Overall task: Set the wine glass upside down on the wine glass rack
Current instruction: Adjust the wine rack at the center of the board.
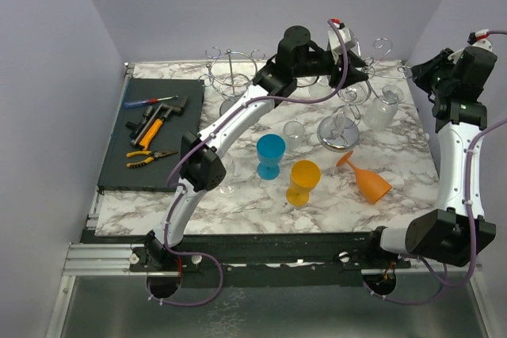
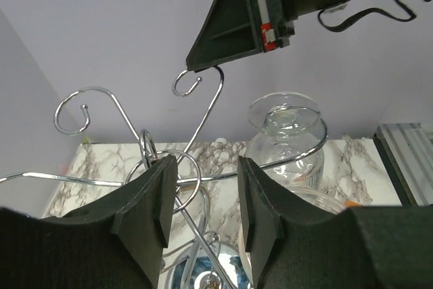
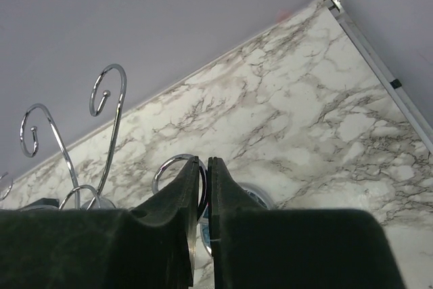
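Note:
The chrome wine glass rack (image 1: 339, 132) stands at the back right of the marble table, its curled hooks (image 3: 108, 93) rising toward the wall. A clear wine glass (image 1: 383, 108) hangs at the rack's right arm, and the left wrist view has it (image 2: 287, 137) just beyond my fingers. My left gripper (image 1: 364, 69) hovers over the rack's top. It is open (image 2: 206, 167), with rack wires (image 2: 101, 96) crossing behind the gap and nothing held. My right gripper (image 1: 416, 73) is at the rack's right end. Its jaws (image 3: 204, 162) are pressed on a chrome ring (image 3: 162, 170) of the rack.
A second wire rack (image 1: 230, 81) stands back centre-left. A black mat (image 1: 119, 156) with pliers and screwdrivers lies at left. A blue glass (image 1: 270, 154) and a yellow glass (image 1: 303, 181) stand mid-table, a small clear glass (image 1: 294, 132) is behind them, and an orange glass (image 1: 366, 180) lies on its side.

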You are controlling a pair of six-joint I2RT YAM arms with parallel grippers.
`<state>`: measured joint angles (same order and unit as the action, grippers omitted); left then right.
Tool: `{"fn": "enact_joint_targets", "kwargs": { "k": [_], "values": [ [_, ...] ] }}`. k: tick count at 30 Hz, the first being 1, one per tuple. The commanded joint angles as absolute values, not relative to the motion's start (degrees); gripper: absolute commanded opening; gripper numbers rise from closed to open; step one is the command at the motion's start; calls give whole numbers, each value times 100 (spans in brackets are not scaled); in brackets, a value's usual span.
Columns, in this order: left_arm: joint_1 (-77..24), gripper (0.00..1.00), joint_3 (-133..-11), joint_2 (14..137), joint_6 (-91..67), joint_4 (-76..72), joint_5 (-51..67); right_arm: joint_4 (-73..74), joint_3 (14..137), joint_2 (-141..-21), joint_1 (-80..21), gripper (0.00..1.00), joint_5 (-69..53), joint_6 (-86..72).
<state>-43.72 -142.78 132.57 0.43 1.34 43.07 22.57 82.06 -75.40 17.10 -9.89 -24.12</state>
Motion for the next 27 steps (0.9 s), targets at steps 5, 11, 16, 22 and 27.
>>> {"fn": "enact_joint_targets", "kwargs": {
  "k": [5,11,16,22,27],
  "values": [
    [-4428,43,-14309,13412,236,-230,3591,2119,7972,-7235,1732,3,-1373,-2620],
    [-4430,38,-14376,13445,179,-308,3445,2073,7697,-7068,1731,0,-1511,-2768],
    [-4438,33,-14417,13490,331,-179,3463,2073,7508,-6929,1731,0,-1596,-2878],
    [-4438,25,-14551,13533,724,296,3384,2121,7482,-6863,1731,0,-1623,-2952],
    [-4440,22,-14694,13570,1110,622,3362,2204,7541,-6860,1726,0,-1648,-3005]
  ]
}}
